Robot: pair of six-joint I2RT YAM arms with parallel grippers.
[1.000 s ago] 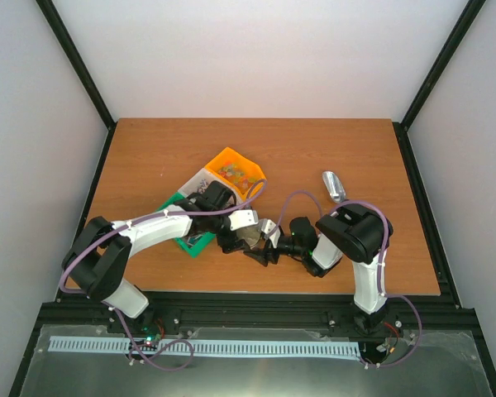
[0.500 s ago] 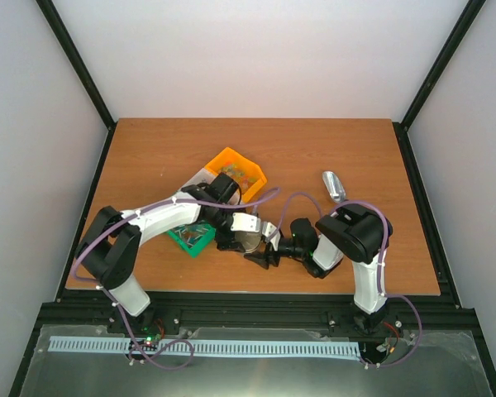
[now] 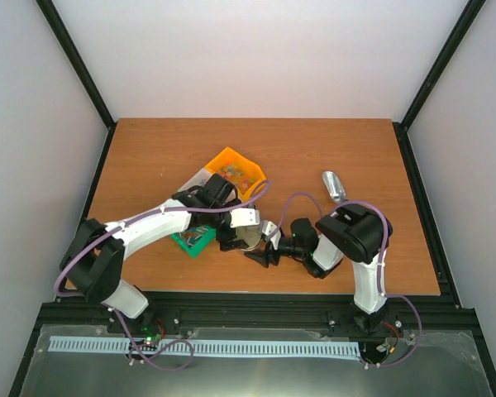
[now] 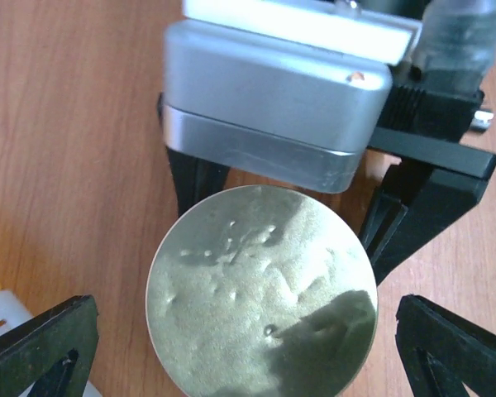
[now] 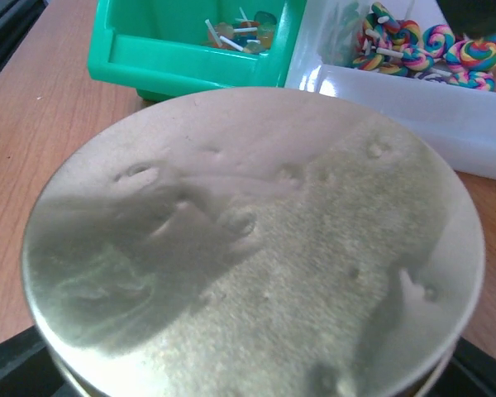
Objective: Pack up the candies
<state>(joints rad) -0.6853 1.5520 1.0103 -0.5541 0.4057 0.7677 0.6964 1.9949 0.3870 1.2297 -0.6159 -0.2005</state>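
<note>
The candies (image 3: 234,172) are small mixed-colour pieces in an orange bin (image 3: 246,186) at mid-table. A few more candies (image 5: 241,33) lie in the green bin (image 5: 149,58). Between both grippers sits a round silver tin (image 3: 252,238) with a dented lid (image 4: 260,289). My right gripper (image 3: 266,250) is shut on the tin; its black fingers (image 4: 397,223) press the tin's rim. My left gripper (image 4: 248,351) stands open, and its fingertips (image 4: 41,347) are wide of the tin on both sides, not touching it.
A clear bin (image 5: 413,99) holding swirl lollipops (image 5: 446,45) stands beside the green bin. A silver metal scoop (image 3: 334,186) lies beyond the right arm. The right wrist's silver housing (image 4: 273,99) hangs close above the tin.
My left gripper's jaws have spread wider and stand off the tin. The left arm has shifted slightly. The right gripper and the tin have stayed put.
</note>
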